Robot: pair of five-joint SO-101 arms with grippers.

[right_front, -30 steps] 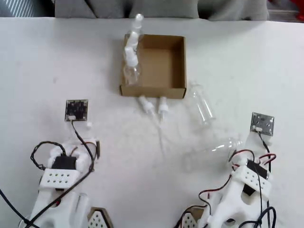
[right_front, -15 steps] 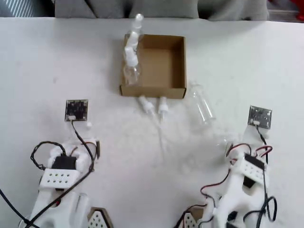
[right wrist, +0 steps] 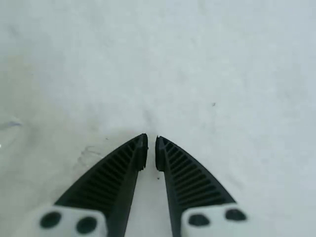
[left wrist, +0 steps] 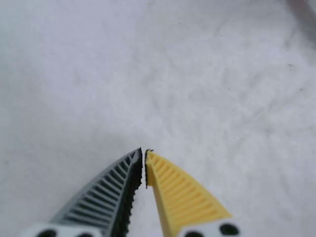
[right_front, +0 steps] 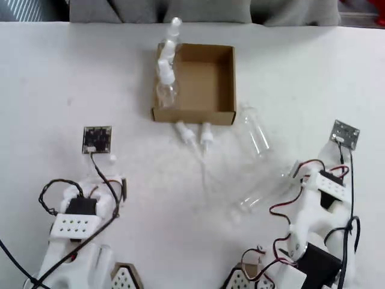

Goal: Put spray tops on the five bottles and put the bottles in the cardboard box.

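— What is the box like?
— A square brown cardboard box (right_front: 207, 84), open on top, at the far middle of the matte white table (right_front: 60, 78). Capped bottles (right_front: 166, 75) of clear plastic with white tops crowd its wall on the left arm's side.
— What lies around it?
— Two loose spray tops (right_front: 186, 133) lie just before its near wall. One bare bottle (right_front: 255, 132), round and clear, lies on its side near the box's corner. A second bare bottle (right_front: 258, 194) lies beside the right arm (right_front: 319, 205).
— And the grippers?
— The left gripper (left wrist: 144, 154) has one ribbed grey finger and one yellow, their tips pressed together on nothing. The right gripper (right wrist: 149, 145) has black ribbed fingers closed to a sliver, also empty.
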